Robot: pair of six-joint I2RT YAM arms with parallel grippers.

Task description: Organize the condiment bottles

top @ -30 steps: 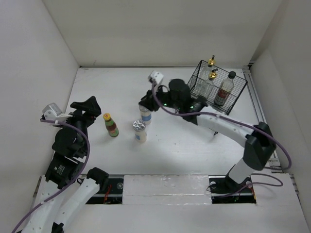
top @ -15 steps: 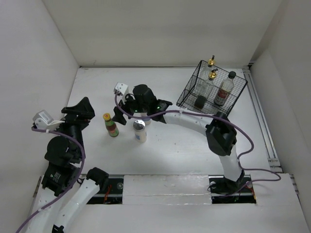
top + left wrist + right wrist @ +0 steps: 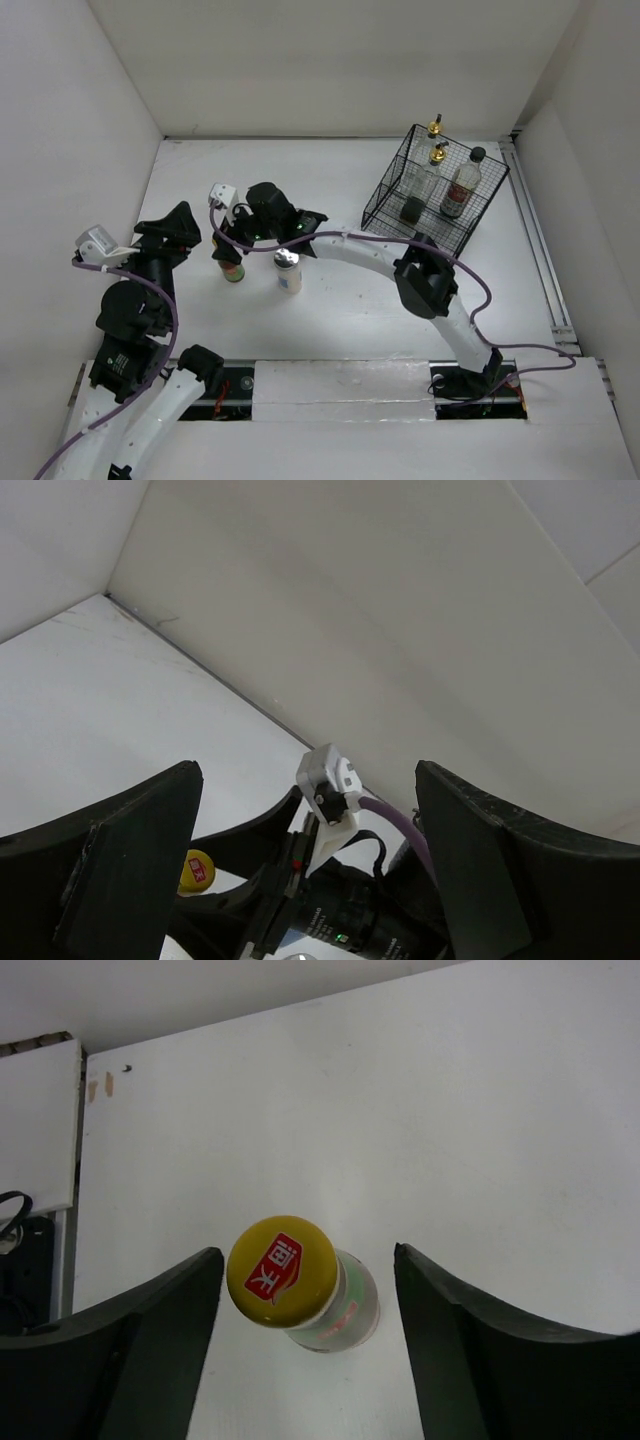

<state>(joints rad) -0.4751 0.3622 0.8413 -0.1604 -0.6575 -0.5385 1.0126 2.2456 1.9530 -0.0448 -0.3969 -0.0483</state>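
Having swung away from the black wire basket [image 3: 488, 201], the right end effector [image 3: 307, 1255] straddles the yellow-capped bottle [image 3: 283, 1272], jaws wide, seemingly ready to grasp it next

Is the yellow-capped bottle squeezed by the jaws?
No, the jaws stand open on either side of the bottle, with a gap at each side.

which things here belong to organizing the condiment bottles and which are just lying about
Job:
- small yellow-capped bottle
- short silver-lidded jar
- two clear glass bottles with gold pourers
- black-capped, red-labelled bottle

Not bottles:
- black wire basket, holding the last three
- white table
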